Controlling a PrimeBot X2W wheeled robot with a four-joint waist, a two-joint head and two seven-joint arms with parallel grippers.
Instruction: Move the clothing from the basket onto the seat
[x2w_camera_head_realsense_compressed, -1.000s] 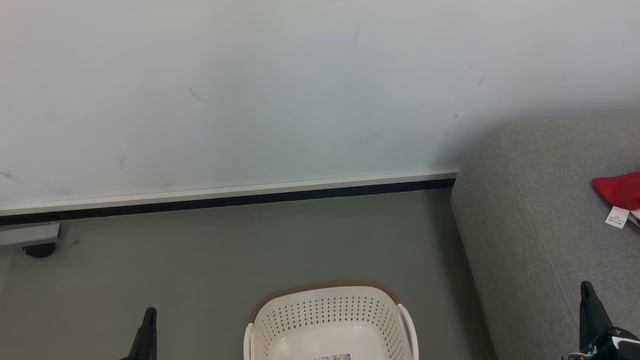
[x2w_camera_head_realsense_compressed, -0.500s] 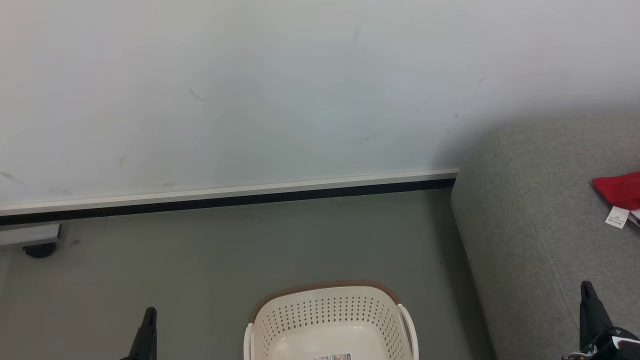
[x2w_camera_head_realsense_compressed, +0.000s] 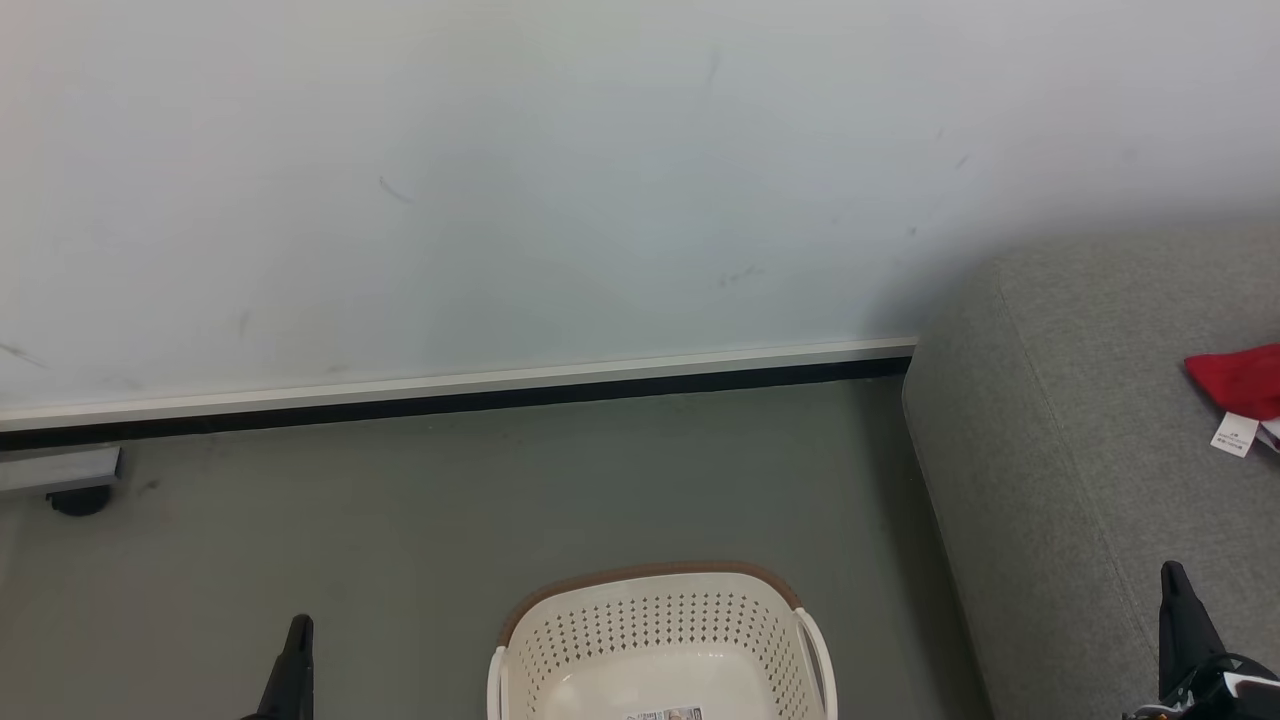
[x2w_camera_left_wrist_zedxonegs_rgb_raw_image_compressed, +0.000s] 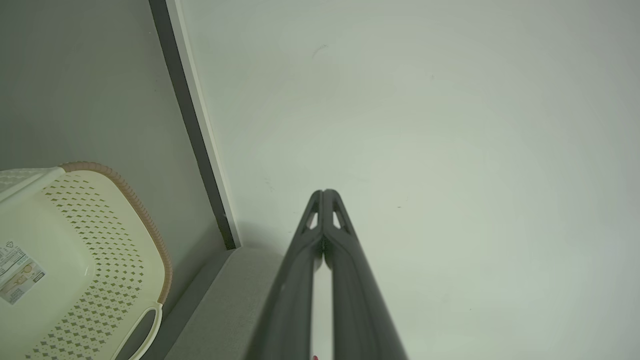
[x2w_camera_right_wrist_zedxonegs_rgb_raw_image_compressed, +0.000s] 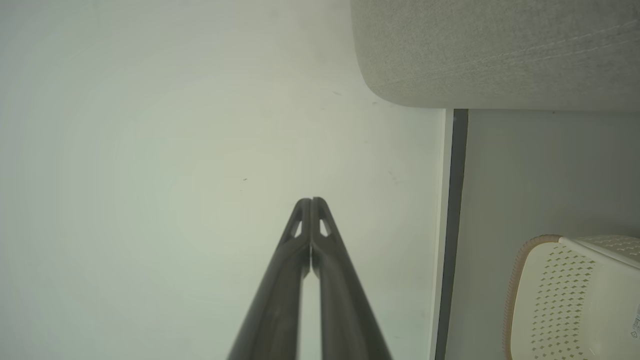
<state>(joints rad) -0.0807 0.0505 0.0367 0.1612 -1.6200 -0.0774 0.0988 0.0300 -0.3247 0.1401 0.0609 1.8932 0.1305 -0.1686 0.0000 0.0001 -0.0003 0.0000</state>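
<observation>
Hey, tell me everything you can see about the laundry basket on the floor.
The basket is cream-white perforated plastic with diamond-shaped holes, a brown woven-look rim and white loop handles. It stands upright on the grey floor, left of the seat, with a gap between them. What shows of its inside looks empty apart from a printed sticker on the smooth bottom. Its near end is cut off by the head view's lower edge.

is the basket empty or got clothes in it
Empty where visible: the basket shows a bare bottom with a label; the clothing lies on the seat.
</observation>
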